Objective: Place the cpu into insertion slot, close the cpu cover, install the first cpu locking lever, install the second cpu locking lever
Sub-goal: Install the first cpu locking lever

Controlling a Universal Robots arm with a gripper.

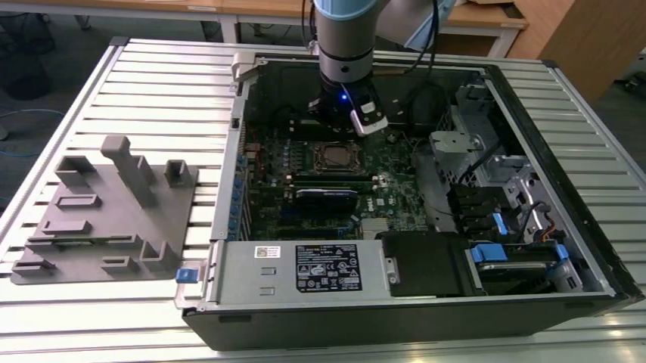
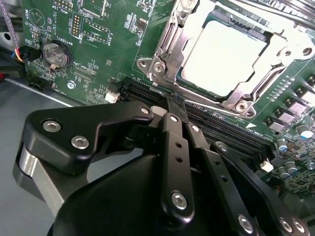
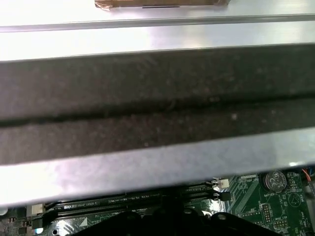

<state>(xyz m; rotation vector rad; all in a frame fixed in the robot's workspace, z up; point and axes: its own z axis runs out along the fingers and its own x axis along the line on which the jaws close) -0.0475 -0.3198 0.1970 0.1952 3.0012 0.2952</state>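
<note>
The gripper (image 2: 175, 105) has its fingers brought together, with nothing visibly between them. In the second wrist view the tips sit just beside the near edge of the insertion slot (image 1: 331, 157), close to the thin wire lever (image 2: 206, 104) that runs along that edge; whether they touch it cannot be told. The cpu (image 2: 224, 56) lies flat in the slot, its pale metal top showing through the cut-out of the cpu cover (image 2: 166, 46), which looks lowered around it.

Judging by this, the work stands at the locking levers. A good push would likely keep the closed tips squarely on the wire and clear of the black memory slots (image 2: 231, 132) just beside it. A slip there could scrape the green motherboard (image 2: 98, 29) or its small parts.

Further out on the board sits a coin cell battery (image 2: 54, 53). The board lies inside an open computer case (image 1: 404, 321), on a ribbed metal table (image 1: 151, 83). A grey fixture block (image 1: 101, 212) stands at the exterior view's left, and wooden desks (image 1: 485, 19) stand behind.
</note>
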